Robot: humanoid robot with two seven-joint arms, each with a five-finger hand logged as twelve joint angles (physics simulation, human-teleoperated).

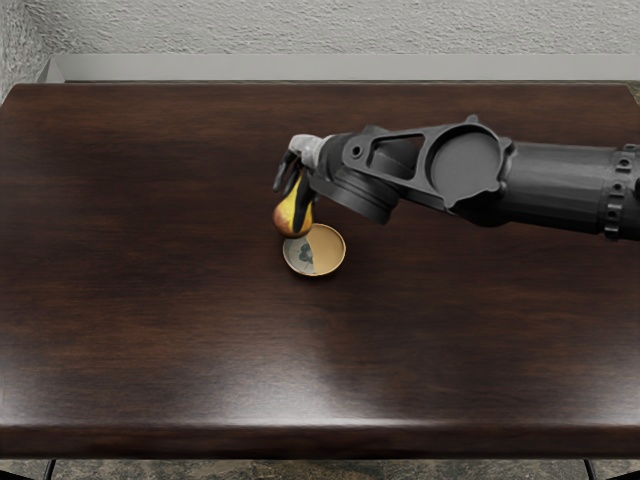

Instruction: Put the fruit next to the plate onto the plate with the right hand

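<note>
The near stretch of the dark table (150,350) is bare wood. Toward the middle sits the small golden plate (324,262), shallow and upturned to take the fruit. Just beyond its far-left rim is the yellow-red fruit (291,218), overlapping the rim in this view. Whether it is clear of the wood I cannot tell. The right hand (297,185) reaches down on it from above, dark fingers wrapped round it, a grip that suits a short carry over the rim. Its arm (470,175) runs off to the right, over the dark table.
</note>
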